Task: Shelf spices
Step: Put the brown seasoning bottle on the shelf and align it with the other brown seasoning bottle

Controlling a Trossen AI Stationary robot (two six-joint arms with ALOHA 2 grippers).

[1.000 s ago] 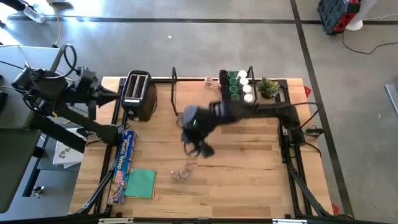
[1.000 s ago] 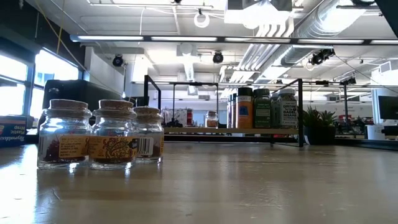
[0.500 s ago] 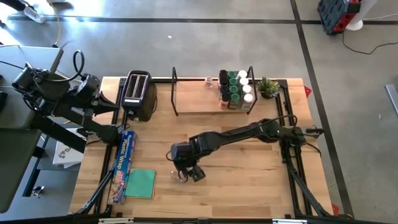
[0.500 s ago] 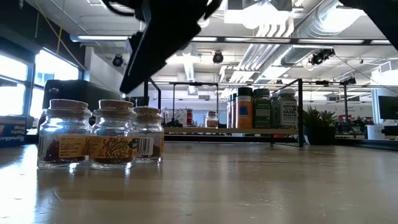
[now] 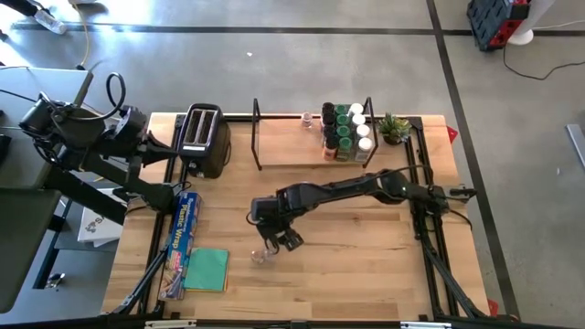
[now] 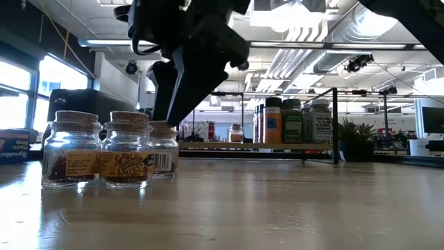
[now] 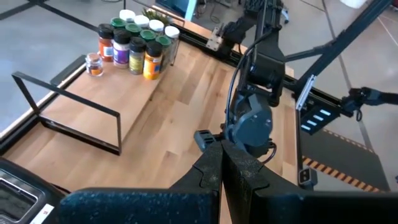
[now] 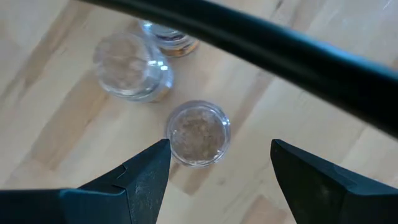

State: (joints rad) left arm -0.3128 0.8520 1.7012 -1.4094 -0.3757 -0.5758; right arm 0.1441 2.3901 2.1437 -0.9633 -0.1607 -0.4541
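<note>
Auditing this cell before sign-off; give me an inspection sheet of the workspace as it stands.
Surface: light wooden table, no spills seen.
Job's things: three small cork-topped clear glass jars near the front; wooden wire-ended shelf holds a cluster of lidded spice jars.
Clutter: black-and-silver toaster, plastic wrap box, green cloth, small potted plant.
Grippers: right gripper jaws open above one jar; left gripper shut, off-table.
Cables: loops beside left arm.
Surroundings: concrete floor.

The right gripper (image 5: pixel 279 239) swings from the shelf (image 5: pixel 302 151) toward six o'clock, open above the corked jars (image 6: pixel 111 149).
</note>
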